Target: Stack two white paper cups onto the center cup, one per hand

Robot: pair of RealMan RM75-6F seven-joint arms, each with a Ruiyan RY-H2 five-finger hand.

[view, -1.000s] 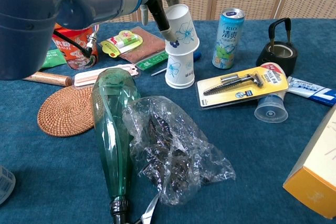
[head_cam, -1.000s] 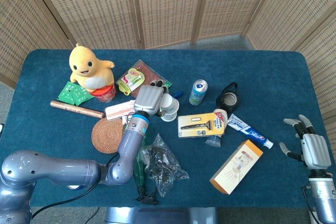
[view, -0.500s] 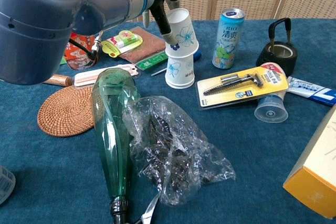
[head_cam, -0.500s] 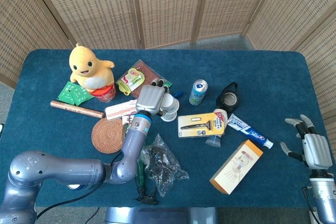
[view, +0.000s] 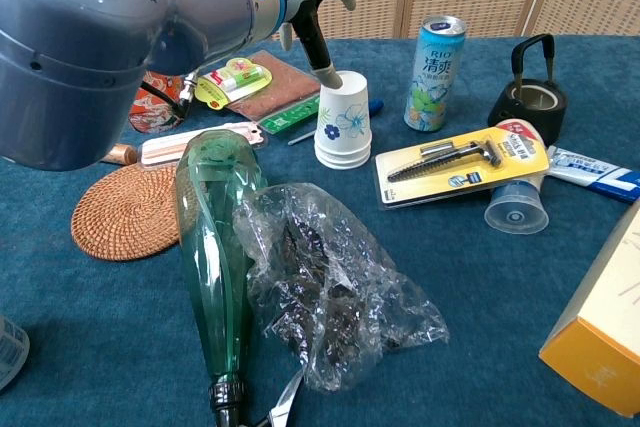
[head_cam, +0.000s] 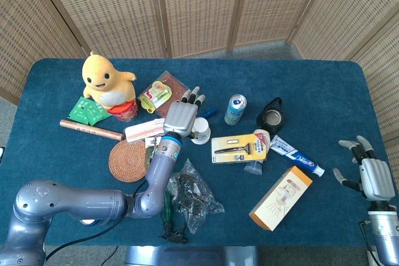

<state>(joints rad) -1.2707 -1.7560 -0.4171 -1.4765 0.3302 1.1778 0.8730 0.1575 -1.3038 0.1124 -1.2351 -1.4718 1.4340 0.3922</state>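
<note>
Change since earlier frame: upper cup, then tilted in the left hand (view: 318, 9), now seated in the paper cup stack (view: 343, 120), upside down on the table (head_cam: 312, 73) between the packets (view: 235, 82) and the razor pack (view: 462, 162), near the can (view: 435, 57).

Left hand: fingers spread, nothing held; one fingertip (view: 328, 75) at the stack's top rim, contact uncertain.

Right hand (head_cam: 373, 177): at the table's far right edge, fingers apart, holding nothing.

Progress: nested rims suggest several cups, though their count is hard to read. Left-hand placement appears done. No loose white cup is visible for the right hand, so its share may be finished already.
</note>
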